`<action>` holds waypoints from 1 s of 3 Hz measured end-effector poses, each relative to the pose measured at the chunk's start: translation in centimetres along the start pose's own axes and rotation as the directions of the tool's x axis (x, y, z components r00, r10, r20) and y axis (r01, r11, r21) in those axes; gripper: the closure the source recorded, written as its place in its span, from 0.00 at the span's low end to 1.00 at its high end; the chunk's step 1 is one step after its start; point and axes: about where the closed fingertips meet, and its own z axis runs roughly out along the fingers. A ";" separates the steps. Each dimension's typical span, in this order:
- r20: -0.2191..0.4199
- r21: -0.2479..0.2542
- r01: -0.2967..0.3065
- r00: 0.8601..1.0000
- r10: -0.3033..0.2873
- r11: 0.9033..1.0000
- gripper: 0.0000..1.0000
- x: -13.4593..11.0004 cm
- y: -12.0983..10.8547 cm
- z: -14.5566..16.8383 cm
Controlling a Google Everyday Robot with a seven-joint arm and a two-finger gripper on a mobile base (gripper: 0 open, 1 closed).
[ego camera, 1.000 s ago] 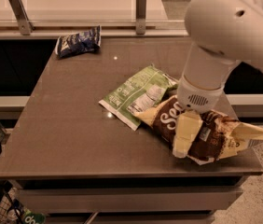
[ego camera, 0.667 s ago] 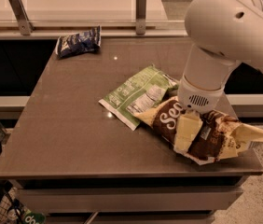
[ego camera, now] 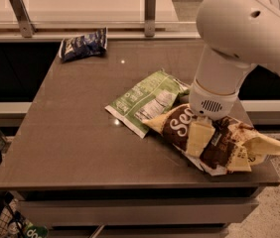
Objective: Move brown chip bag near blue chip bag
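Observation:
The brown chip bag (ego camera: 177, 125) lies at the front right of the table, its right end hanging over the table's right edge. My gripper (ego camera: 218, 147) comes straight down on the bag's middle. Its two cream fingers stand on either side of a crumpled dark part of the bag and are still closing on it. The bag still rests on the table. The blue chip bag (ego camera: 83, 44) lies at the far left corner of the table, well away from the gripper and the brown bag.
A green-and-white bag (ego camera: 147, 100) lies just left of the brown bag, touching its upper left end. The brown tabletop (ego camera: 75, 133) has a railing with metal posts (ego camera: 150, 6) behind it. My large white arm (ego camera: 244, 38) stands over the table's right side.

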 end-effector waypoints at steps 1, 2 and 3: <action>0.000 0.000 0.000 1.000 0.000 1.000 0.99 0.0 0.0 -0.2; 0.000 0.000 0.000 1.000 0.000 1.000 1.00 0.0 0.0 -0.2; 0.000 0.000 0.000 1.000 0.000 1.000 1.00 0.0 0.0 -0.3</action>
